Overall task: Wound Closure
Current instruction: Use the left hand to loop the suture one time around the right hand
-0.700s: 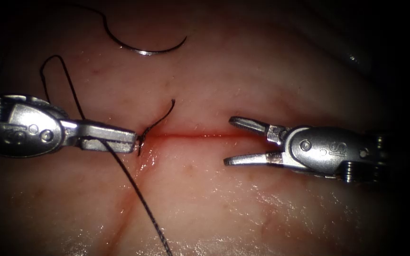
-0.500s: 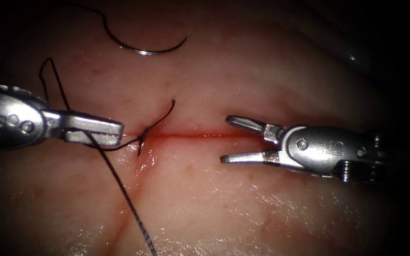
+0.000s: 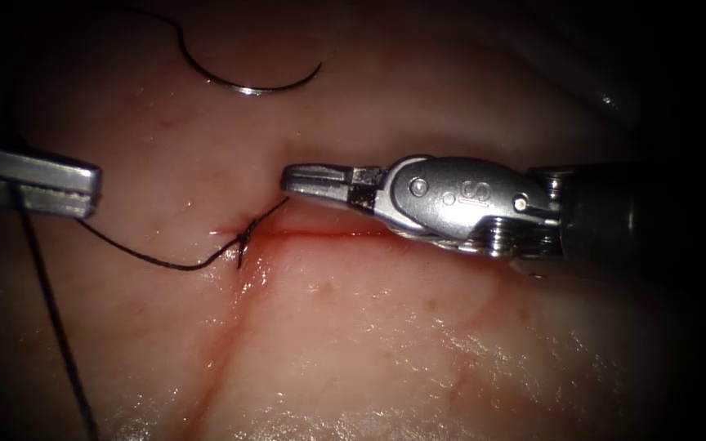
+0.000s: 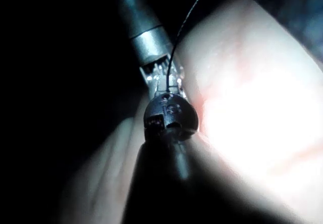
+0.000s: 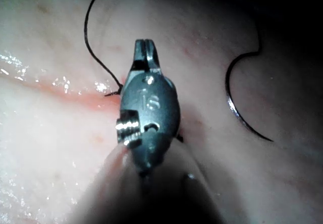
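The tissue [image 3: 418,327] is pale pink with glossy white highlights, and the cut [image 3: 328,233] runs through it as a thin red line, red fluid [image 3: 267,238] pooled at its left end. The thread [image 3: 149,257] is black. The needle [image 3: 247,86] is dark silvery steel. Both tools, left [image 3: 83,186] and right [image 3: 292,175], are bright silver metal.

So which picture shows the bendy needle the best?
The endoscope view: the whole needle lies loose on the tissue, above the cut, held by neither tool. The right wrist view also shows the needle, beside the right tool.
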Motion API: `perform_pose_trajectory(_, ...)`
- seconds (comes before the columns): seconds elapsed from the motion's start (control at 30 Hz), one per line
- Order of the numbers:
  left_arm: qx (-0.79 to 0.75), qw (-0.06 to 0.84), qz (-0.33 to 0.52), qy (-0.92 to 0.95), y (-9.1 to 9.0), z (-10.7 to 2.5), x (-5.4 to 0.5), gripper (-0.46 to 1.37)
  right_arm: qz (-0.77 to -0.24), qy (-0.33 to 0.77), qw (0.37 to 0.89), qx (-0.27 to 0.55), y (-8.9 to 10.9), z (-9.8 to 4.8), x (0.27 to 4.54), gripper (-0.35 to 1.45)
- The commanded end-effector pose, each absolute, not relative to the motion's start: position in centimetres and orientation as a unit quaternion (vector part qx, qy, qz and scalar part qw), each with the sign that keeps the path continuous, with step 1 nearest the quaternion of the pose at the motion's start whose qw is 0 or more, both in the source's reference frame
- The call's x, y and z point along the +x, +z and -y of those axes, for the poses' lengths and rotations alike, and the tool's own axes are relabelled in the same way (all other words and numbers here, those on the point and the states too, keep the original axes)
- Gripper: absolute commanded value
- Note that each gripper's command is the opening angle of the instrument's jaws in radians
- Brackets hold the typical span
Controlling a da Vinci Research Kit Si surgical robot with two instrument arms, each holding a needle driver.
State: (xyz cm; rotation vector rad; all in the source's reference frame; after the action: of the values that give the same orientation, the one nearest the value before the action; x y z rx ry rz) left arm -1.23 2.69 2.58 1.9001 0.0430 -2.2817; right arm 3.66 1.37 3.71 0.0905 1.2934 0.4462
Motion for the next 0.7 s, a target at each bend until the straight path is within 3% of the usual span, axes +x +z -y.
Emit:
perform_pose_trajectory(0.03, 0.647, 0.099, -0.023, -0.755, 2.5, -2.7, -1.23, -0.35, -0.596, 0.201, 0.776, 0.045, 3.7, -1.4, 3.74, -0.35)
perform_pose_trajectory(0.4, 0.703, 0.164, -0.049, -0.690, 2.0, -2.8, -1.46, -0.35, -0.601, 0.153, 0.781, 0.071, 4.2, -1.1, 4.69, -0.35)
perform_pose_trajectory(0.7, 0.733, 0.196, -0.063, -0.648, 1.8, -3.0, -1.54, -0.35, -0.620, 0.121, 0.770, 0.092, 4.3, -1.0, 4.99, -0.35)
